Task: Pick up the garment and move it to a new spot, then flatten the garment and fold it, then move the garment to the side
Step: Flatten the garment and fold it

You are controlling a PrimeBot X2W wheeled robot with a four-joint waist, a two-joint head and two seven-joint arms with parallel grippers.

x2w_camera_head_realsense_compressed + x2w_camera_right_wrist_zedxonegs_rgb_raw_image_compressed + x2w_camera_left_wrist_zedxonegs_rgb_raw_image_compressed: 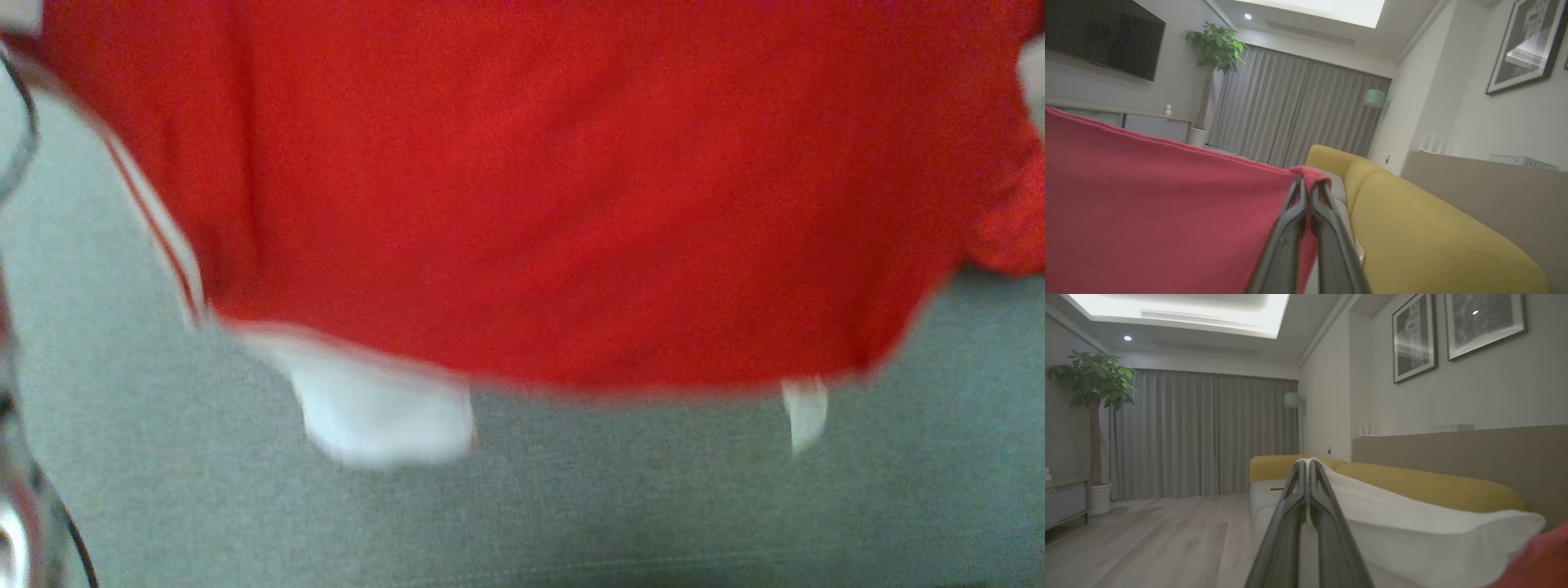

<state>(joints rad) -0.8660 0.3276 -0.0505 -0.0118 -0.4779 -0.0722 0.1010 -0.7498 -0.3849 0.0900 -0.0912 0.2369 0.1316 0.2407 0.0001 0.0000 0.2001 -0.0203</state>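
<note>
Across the upper part of the head view spreads the garment [522, 188], soft red cloth with white trim on its blurred lower edge; below it shows a grey woven seat [571, 506]. At the left wrist, the left gripper [1308, 462] has its dark fingers pressed together on a white part of the garment. At the right wrist, the right gripper [1309, 183] pinches the red edge, beside a rounded yellow backrest [1412, 220].
</note>
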